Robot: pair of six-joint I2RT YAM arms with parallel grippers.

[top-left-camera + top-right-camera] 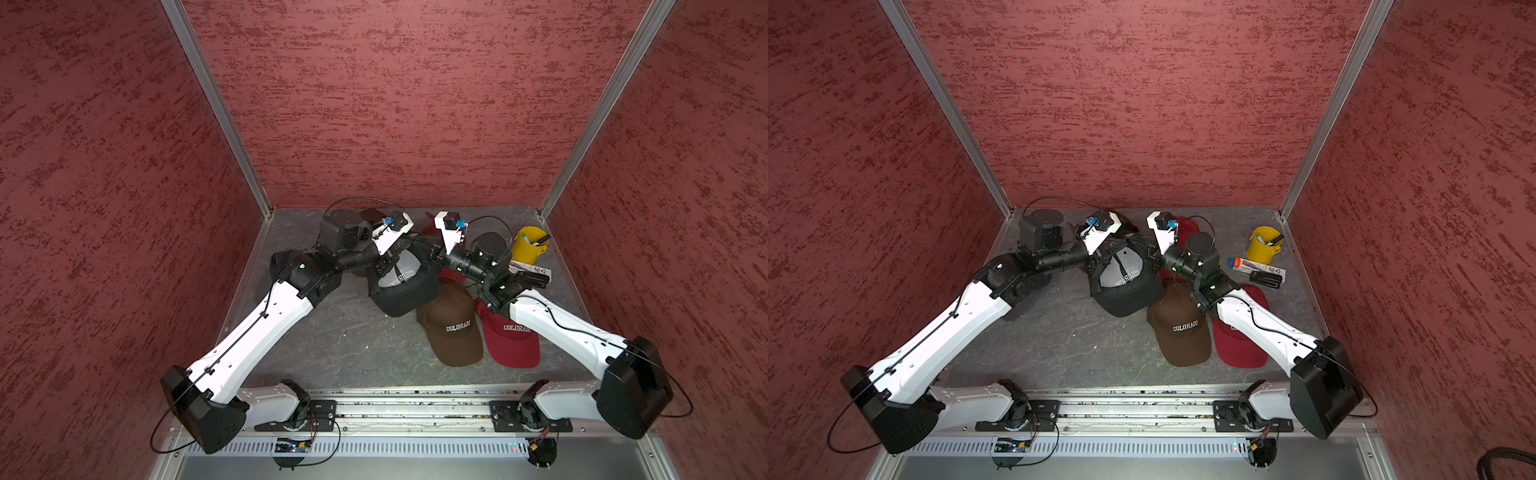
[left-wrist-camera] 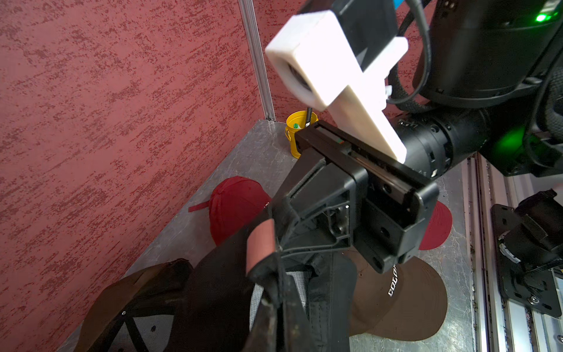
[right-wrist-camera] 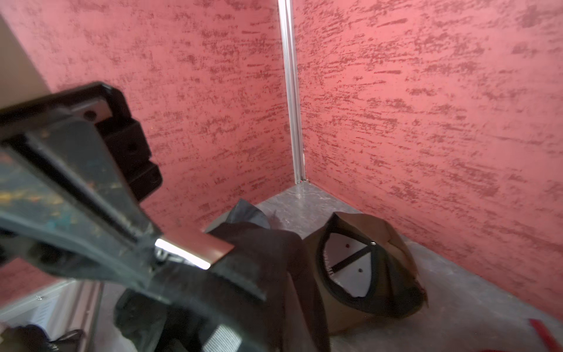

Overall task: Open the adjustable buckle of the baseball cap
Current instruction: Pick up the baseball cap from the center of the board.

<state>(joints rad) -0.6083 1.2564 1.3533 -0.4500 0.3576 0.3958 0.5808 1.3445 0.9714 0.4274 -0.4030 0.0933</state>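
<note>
1. The left claw [image 2: 274,286] is squeezing fully closed on the dark fabric at the back of the black cap [image 1: 401,291], just beside the buckle [image 2: 259,243].
2. The right claw [image 3: 152,247] is pressing its fingers together with no gap showing. The shiny metal flap of the buckle is sticking out from between its tips, so it is pinching that flap.
3. The two claws are meeting almost tip to tip over the back of the black cap, with the buckle sitting between them.
4. The black cap is hanging from the claws, its brim pointing away from them toward the arm bases. I cannot tell whether the brim is touching the counter [image 1: 332,336].
5. A brown cap [image 1: 453,328] and a red cap [image 1: 513,338] are lying side by side on the counter, nearer the arm bases than the right claw.
6. A second red cap [image 2: 234,207] is lying beyond the right claw, toward the back wall.
7. A yellow bucket [image 1: 530,245] is standing well out to the right claw's outer side, near the corner.
8. An upturned brown cap [image 3: 365,268] is lying just beyond the left claw, by the back wall.
</note>
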